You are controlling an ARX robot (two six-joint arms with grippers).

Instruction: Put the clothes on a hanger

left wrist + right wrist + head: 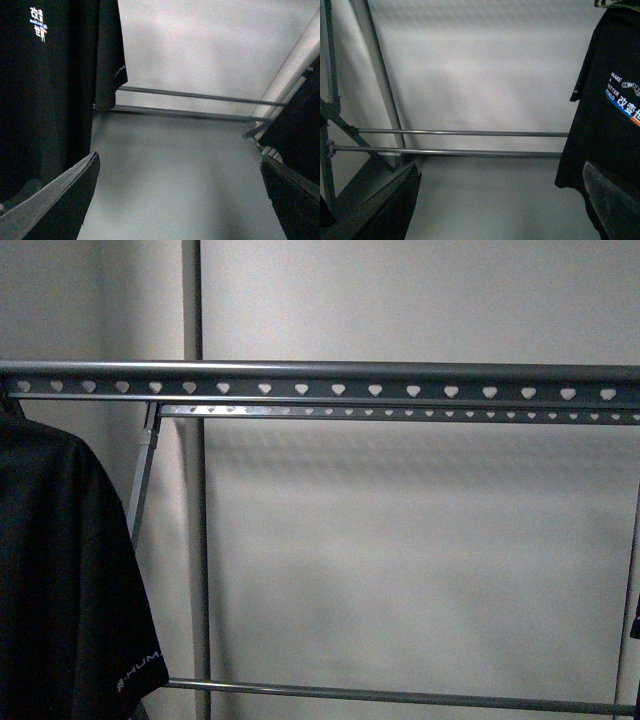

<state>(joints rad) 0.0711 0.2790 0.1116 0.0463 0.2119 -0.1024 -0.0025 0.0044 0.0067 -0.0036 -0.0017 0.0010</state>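
Observation:
The black T-shirt (60, 580) hangs at the far left of the grey metal rack, under its top rail (330, 382) punched with heart-shaped holes. White lettering shows on its sleeve hem. In the left wrist view the shirt (45, 90) hangs beside my open, empty left gripper (180, 200), its print showing near one finger. In the right wrist view the shirt (610, 115) with white, blue and orange lettering hangs beside my open, empty right gripper (500, 200). Neither gripper shows in the front view.
A second punched rail (400, 413) runs behind the top rail. Low crossbars (400, 695) (460, 133) span the rack. An upright pole (193, 540) stands against the pale wall. Another dark garment (300, 130) hangs at one edge of the left wrist view.

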